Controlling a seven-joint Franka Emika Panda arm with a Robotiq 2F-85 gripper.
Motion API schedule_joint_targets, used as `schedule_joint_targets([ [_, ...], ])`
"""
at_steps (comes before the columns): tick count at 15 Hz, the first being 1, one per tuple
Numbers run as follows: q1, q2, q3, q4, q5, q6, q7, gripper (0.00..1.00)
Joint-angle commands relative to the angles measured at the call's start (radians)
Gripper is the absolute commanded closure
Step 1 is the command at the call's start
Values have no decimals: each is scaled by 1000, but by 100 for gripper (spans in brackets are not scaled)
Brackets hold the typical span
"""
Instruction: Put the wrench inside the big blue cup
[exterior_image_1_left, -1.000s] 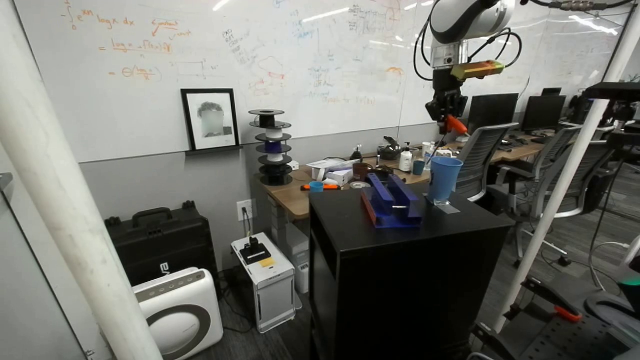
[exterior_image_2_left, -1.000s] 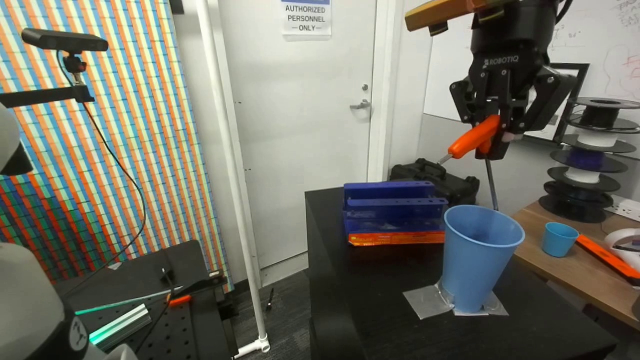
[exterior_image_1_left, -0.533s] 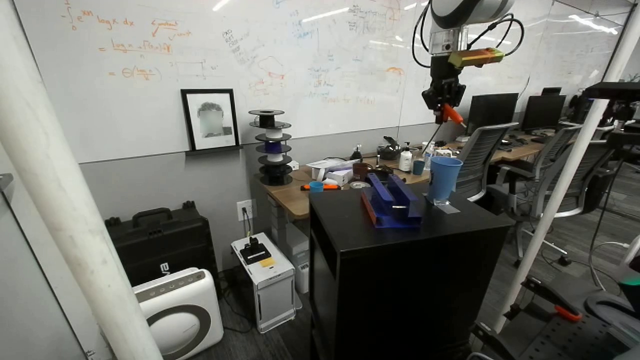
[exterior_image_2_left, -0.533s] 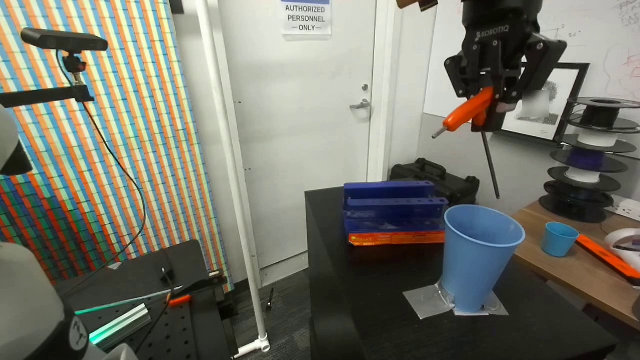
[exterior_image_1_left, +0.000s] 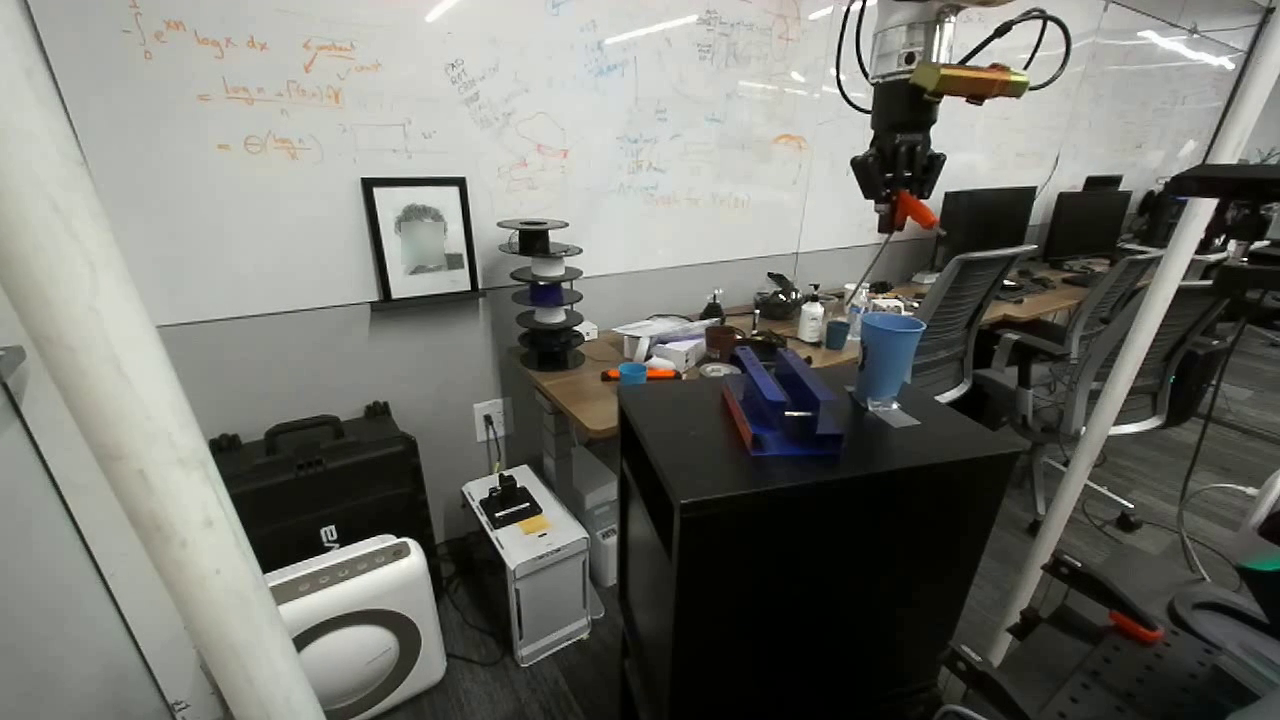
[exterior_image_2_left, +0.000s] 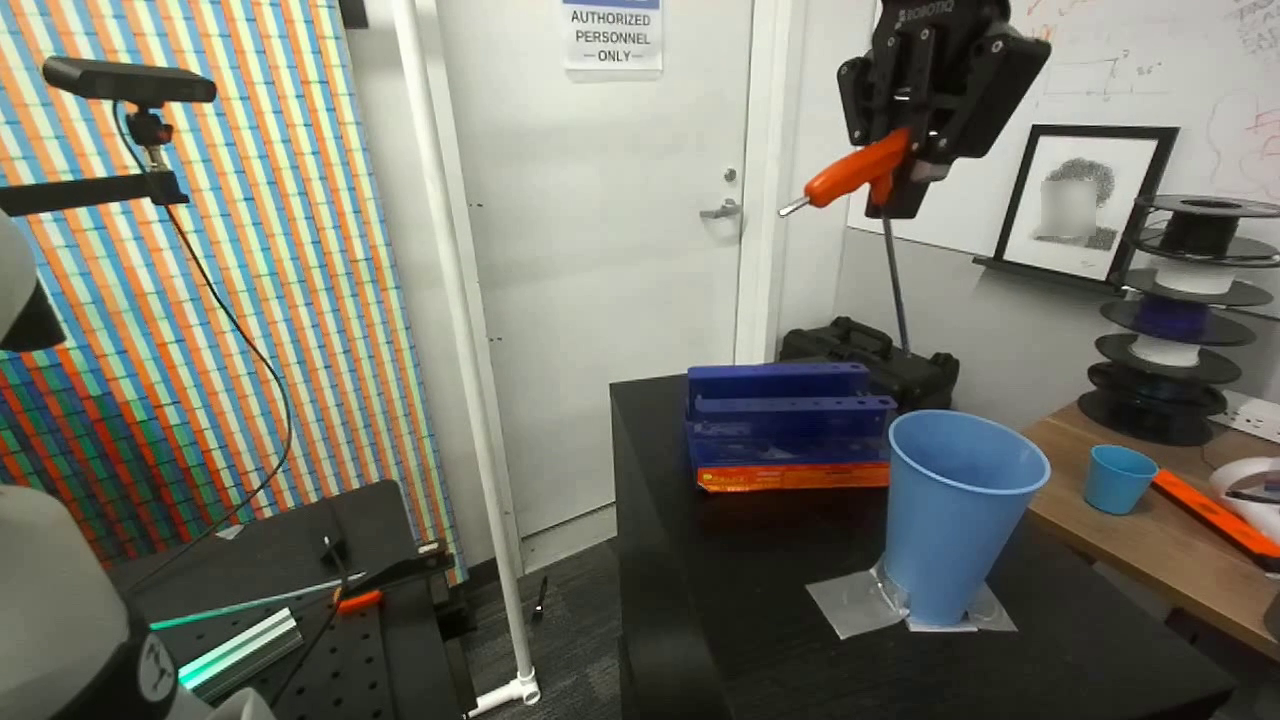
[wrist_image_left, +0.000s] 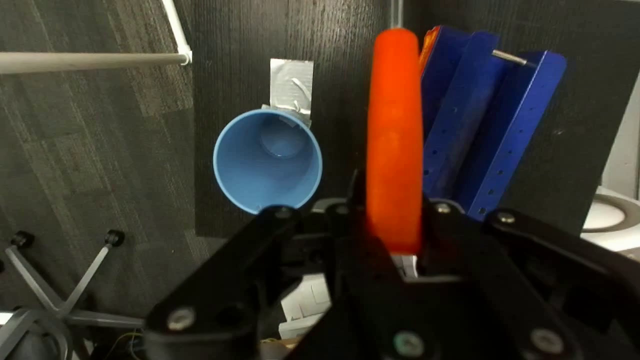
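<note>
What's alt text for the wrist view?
Gripper holding an orange wrench, seen from above. Left of it in the picture, a blue cup stands on a black tabletop, mouth toward the camera, silver tape at its base; right of the wrench, a dark-blue railed box.

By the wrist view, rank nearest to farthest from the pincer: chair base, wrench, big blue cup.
1. wrench: clamped in the pincer
2. big blue cup: left of the wrench
3. chair base: lower left, on the floor
</note>
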Motion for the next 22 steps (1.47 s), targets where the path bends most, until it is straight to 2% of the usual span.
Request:
schedule_joint_targets([
  [1,-2,-12,-3,23,19,-86,24,90],
  [8,-25,-10,-28,19,-23,-136,96,92],
  [12,-42,-1,-45,21,-42,-114,122,92],
  [19,-45,70,-53,30,-19,-63,89,91],
  [20,-47,84,-54,34,-12,-61,79,88],
  [21,-47,96,-55,37,-11,-55,76,60],
  [22,-48,104,-55,38,-9,-52,75,59],
])
